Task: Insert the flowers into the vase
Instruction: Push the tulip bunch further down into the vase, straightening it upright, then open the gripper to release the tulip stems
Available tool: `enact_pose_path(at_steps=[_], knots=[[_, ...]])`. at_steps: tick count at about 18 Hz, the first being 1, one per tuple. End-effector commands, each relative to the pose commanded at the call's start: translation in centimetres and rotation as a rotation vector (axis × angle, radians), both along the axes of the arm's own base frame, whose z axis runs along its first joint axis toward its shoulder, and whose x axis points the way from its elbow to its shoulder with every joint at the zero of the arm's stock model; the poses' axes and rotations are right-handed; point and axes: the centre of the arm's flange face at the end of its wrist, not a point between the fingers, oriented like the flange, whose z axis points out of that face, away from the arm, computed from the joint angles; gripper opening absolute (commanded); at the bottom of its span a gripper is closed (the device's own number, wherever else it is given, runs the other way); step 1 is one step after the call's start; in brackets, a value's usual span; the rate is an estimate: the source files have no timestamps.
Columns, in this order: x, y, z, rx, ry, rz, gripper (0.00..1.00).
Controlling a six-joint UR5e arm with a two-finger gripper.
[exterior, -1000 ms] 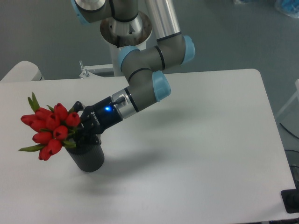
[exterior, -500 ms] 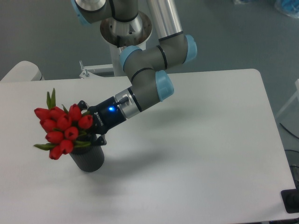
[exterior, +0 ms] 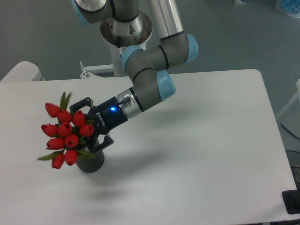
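Note:
The flowers (exterior: 65, 133), a tight bunch of red tulip buds with green leaves, stand with their stems in the vase (exterior: 92, 162) and lean out to the left of it. The vase is a small dark ribbed cylinder at the front left of the white table (exterior: 201, 140); the buds hide most of its rim. My gripper (exterior: 93, 123) comes in from the right, just above the vase. Its jaws are spread apart, one finger (exterior: 85, 101) above the bunch and one (exterior: 105, 142) by the vase rim. The fingers do not squeeze the bunch.
The arm's base column (exterior: 126, 28) stands behind the table's back edge. A pale rounded object (exterior: 21, 71) sits at the back left corner. A dark item (exterior: 291, 201) lies past the front right corner.
The bunch has swung right and more upright over the vase, and its stems sit lower. My gripper, shut on the stems before, has opened its jaws.

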Motion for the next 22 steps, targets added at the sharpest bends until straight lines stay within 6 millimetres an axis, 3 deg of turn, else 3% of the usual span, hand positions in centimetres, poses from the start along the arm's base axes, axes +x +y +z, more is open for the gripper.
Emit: enact_pose_path(at_steps=[10, 22], knots=[[-1.4, -0.7, -0.1, 0.003, 0.004, 0.025, 1.0], [-1.3, -1.4, -1.5, 0.014, 0.026, 0.022, 1.0]])
